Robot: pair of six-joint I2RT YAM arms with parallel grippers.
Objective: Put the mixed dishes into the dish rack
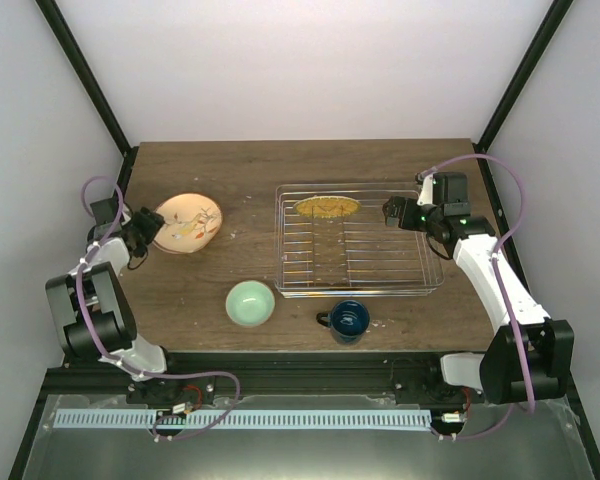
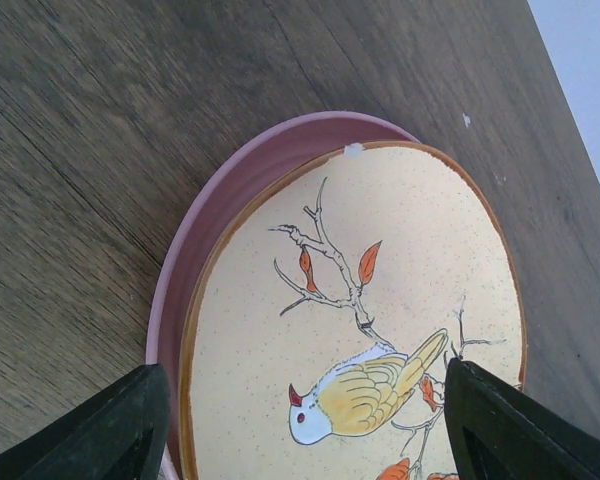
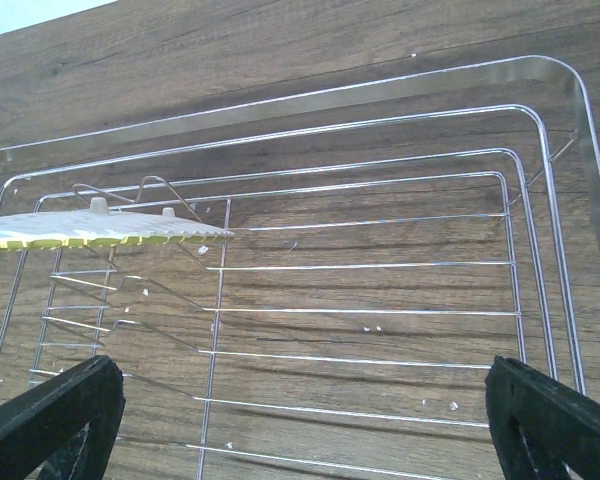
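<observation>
The cream plate (image 2: pixel 400 300) at the lower right of the left wrist view had a thin brown rim, fine dark speckles, and a painted yellow bird with a pale blue head and red beak on a grey branch with orange leaves. Under it, the pink plate (image 2: pixel 230 200) showed a plain dusty-rose edge. In the top view, the bowl (image 1: pixel 250 303) at lower centre was plain mint green and the mug (image 1: pixel 348 320) beside it dark blue. In the right wrist view, the dish rack (image 3: pixel 280 102) was silver, and the pale plate (image 3: pixel 100 228) at the left had a lime-green ribbed edge. The table (image 1: pixel 230 170) was dark brown wood grain.
</observation>
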